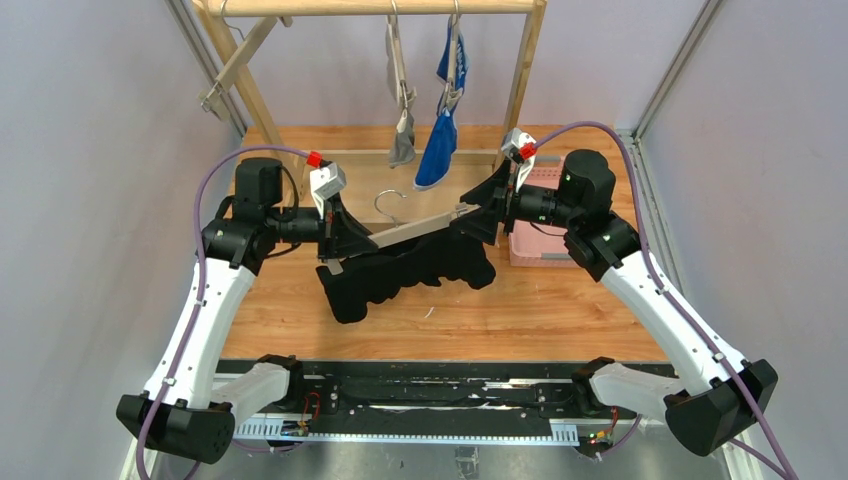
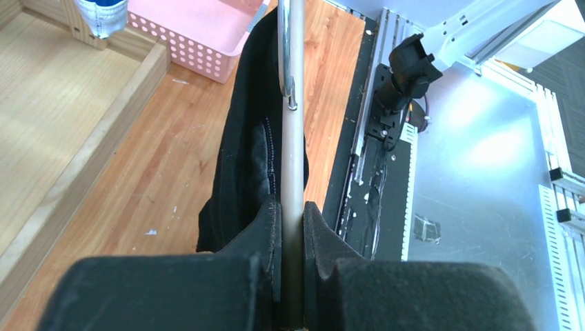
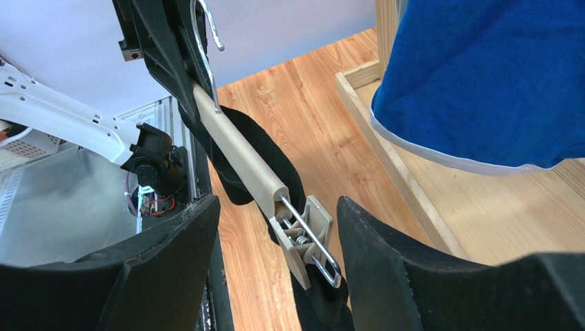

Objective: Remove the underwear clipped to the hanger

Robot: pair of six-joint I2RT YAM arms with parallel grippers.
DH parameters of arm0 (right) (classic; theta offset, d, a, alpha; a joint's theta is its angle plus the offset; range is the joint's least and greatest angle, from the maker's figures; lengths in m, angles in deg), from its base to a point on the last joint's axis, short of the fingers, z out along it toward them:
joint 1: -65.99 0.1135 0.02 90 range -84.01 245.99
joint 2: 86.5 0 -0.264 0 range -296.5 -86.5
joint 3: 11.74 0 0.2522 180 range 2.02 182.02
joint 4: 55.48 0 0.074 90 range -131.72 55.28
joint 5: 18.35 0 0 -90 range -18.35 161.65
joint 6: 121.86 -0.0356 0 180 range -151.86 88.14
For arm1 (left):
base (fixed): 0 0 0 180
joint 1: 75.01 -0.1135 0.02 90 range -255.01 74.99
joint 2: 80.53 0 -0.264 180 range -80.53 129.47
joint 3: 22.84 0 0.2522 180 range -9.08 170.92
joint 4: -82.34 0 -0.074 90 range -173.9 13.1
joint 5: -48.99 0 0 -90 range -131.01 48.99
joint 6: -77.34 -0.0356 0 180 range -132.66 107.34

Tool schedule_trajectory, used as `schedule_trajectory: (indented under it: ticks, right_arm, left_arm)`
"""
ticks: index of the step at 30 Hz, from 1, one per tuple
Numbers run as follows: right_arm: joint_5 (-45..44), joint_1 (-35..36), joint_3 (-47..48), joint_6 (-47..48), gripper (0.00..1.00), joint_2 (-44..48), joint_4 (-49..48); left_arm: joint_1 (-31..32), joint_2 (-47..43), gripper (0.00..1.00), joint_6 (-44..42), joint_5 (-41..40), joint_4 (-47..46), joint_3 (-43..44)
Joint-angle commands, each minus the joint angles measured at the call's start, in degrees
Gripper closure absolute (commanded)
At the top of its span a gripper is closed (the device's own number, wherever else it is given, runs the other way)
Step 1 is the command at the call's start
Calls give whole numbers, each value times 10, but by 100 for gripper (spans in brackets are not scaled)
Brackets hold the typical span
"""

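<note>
My left gripper (image 2: pixel 292 215) is pinched tight on the smooth beige hanger bar (image 2: pixel 296 138); right gripper (image 3: pixel 276 210) spread wide around its wire-sprung clip (image 3: pixel 307 241); floppy black briefs (image 1: pixel 410 272) dangle underneath, between both.

Pink basket (image 1: pixel 535 250); wooden rack (image 1: pixel 370 7)

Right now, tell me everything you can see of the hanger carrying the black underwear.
The hanger is a straight beige bar, plastic by its look, with a metal wire hook at its middle and a beige spring clip at its right end. It is held in the air, aslant. The left tool is shut on the bar near its other end; the right tool stands open around the clip, gaps on both sides. The black underwear hangs from it.
</note>
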Motion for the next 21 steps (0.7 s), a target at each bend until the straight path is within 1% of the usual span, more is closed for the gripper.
schedule_trajectory:
  ticks: [1,3,5,11,15,17,19,20,21]
  right_arm:
    - [14,-7,-1,-6,35,0,-12]
    - [11,-7,-2,-1,36,1,-10]
    - [8,-7,1,1,38,3,-7]
    - [12,-7,6,1,53,-1,-8]
    - [24,-7,5,-6,67,-5,-10]
    - [32,-7,5,-8,78,-5,-10]
    - [37,-7,9,-9,96,-5,-9]
    - [39,-7,10,-9,99,-4,-8]
    - [41,-7,11,-7,100,-3,-9]
  left_arm:
    - [3,-4,100,13,18,-34,8]
    - [3,-6,100,15,22,-35,10]
    - [3,-8,100,17,25,-36,12]
    - [3,-13,100,19,24,-37,14]
    - [3,-13,100,24,24,-42,13]
    - [3,-13,100,34,29,-59,12]
    - [3,-13,100,42,36,-74,12]
    - [3,-13,100,47,36,-80,13]
    - [3,-13,100,50,36,-85,14]
